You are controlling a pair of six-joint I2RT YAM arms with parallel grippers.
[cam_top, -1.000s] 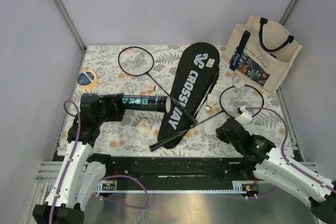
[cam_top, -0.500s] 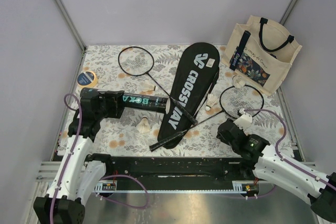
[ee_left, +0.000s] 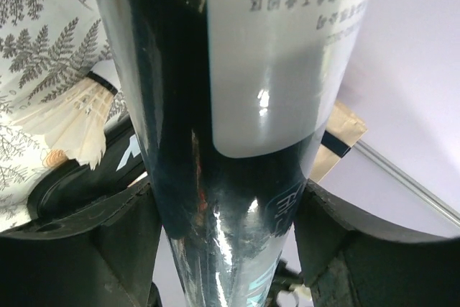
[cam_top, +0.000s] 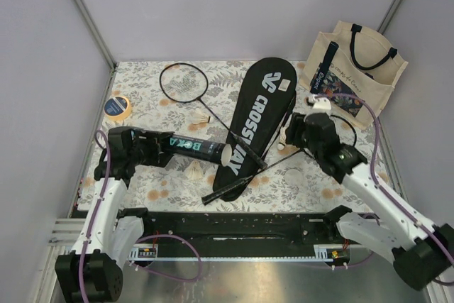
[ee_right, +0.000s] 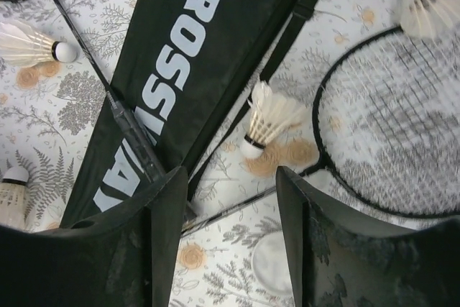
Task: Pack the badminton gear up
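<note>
Ahead of the right gripper (ee_right: 230,174), 1 shuttlecock (ee_right: 267,120) lies in a narrow pocket of table (ee_right: 237,257). The bag (ee_right: 194,48) strap hems it on the left, the near racket (ee_right: 388,120) hoop on the right, and that racket's shaft on the near side. The jaws stand wide enough to straddle it. The far racket (cam_top: 183,81) lies with its shaft across the bag. The tube (cam_top: 195,148) fills the left gripper (cam_top: 152,145), its end just beside the bag, with a 2nd shuttlecock (cam_top: 194,169) close by. The tote (cam_top: 355,69) blocks the far right corner. Open table lies between the tape roll (cam_top: 117,106) and the far racket.
</note>
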